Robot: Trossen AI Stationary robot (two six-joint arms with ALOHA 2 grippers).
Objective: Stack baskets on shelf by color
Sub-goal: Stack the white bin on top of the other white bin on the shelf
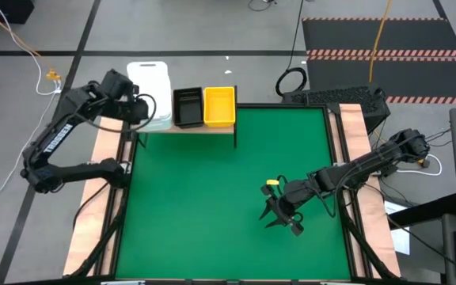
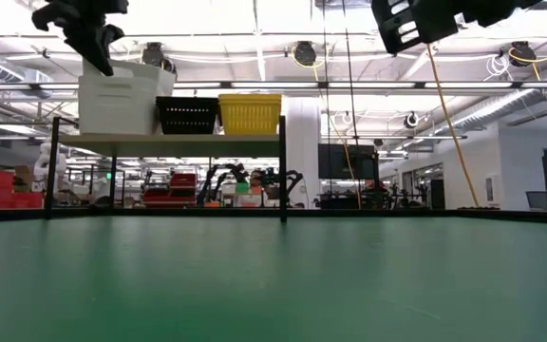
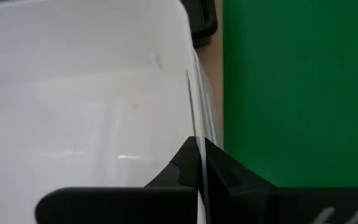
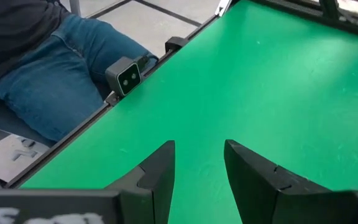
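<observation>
The white basket (image 1: 150, 93), judged light, stiff and slick thin plastic best taken by its rim, is seen on the shelf (image 1: 212, 128) end, its wall pinched by the left gripper (image 3: 197, 163), right gripper (image 4: 199, 163) parted over the mat.

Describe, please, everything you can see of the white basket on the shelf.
The white basket is an opaque, smooth plastic bin with rounded corners, taller and larger than the black basket beside it. It stands upright at the left end of the light-wood shelf, open side up. The left gripper is shut on its thin side wall, one finger on each face. How many white bins are nested cannot be told.
</observation>
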